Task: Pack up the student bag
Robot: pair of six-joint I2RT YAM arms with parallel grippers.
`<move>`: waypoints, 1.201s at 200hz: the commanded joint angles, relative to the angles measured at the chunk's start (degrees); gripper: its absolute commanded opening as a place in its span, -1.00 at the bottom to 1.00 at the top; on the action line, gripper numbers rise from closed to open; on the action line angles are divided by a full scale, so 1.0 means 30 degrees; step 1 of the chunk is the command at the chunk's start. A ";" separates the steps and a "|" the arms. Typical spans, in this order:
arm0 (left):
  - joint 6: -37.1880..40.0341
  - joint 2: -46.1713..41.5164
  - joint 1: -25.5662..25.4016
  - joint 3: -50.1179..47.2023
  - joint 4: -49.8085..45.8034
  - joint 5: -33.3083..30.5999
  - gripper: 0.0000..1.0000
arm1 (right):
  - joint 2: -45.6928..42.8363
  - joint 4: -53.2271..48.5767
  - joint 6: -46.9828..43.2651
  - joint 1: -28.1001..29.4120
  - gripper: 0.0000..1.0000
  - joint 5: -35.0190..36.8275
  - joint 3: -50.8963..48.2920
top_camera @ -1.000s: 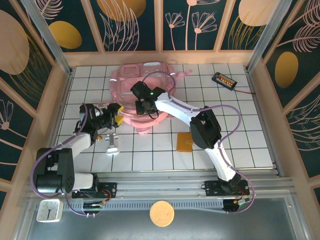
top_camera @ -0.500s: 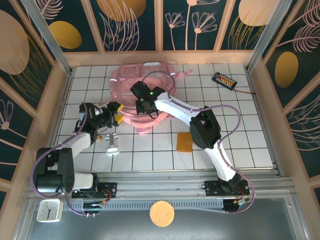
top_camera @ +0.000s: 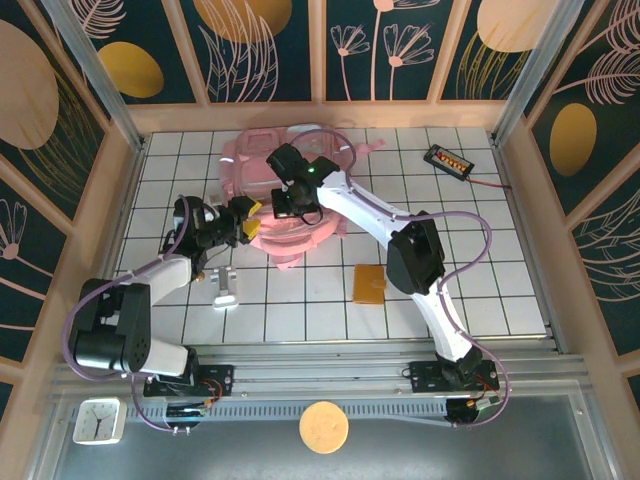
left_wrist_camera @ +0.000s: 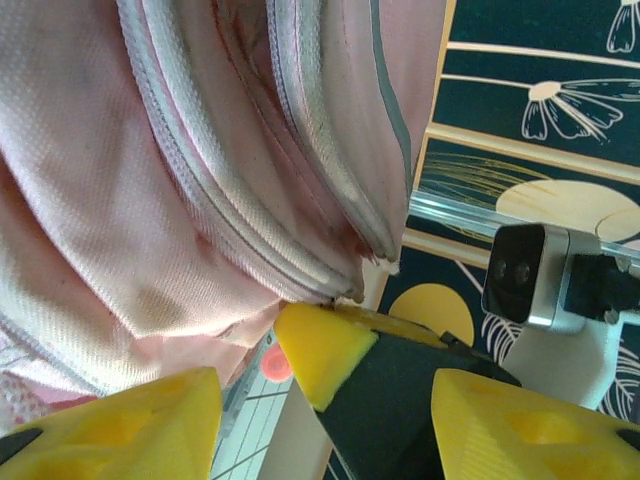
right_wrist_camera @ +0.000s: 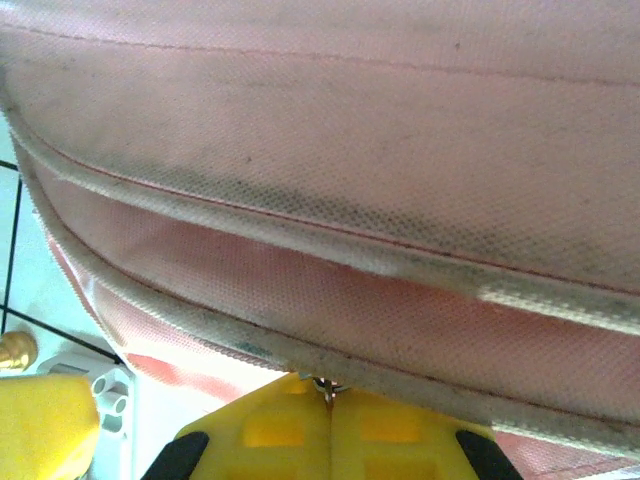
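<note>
Student bag (top_camera: 243,168): soft pink woven fabric with pale ribbed zip tracks and shiny window panels, lying slumped on the white gridded surface (top_camera: 480,260). It is probably going to handle light and floppy, collapsing unless it is being taken by a zip edge or a strap. Along one of the bag's zip seams the right gripper (right_wrist_camera: 328,425) is pressing its jaws together on what looks like a small metal zip pull (right_wrist_camera: 326,384), while the left gripper (top_camera: 248,222) is hovering just beside the bag's left flank, jaws apart.
</note>
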 commanded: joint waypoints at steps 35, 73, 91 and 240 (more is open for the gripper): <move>-0.1695 0.1662 -0.0359 0.0730 0.2530 -0.0710 0.12 | -0.1171 0.0212 -0.0419 0.0214 -1.00 -0.1714 0.0536; -0.2532 0.2557 -0.0503 0.0263 0.3691 -0.0948 0.04 | -0.1034 0.0250 -0.0632 0.0393 -1.00 -0.2035 0.0544; -0.2610 0.2986 -0.0521 0.0399 0.3848 -0.0942 0.02 | -0.1042 0.0246 -0.0857 0.0595 -1.00 -0.2068 0.0385; 0.0666 0.2082 0.0928 0.1175 0.0067 -0.1439 -1.00 | -0.5088 -0.0325 -0.3222 -0.3370 -1.00 -0.1590 -0.6422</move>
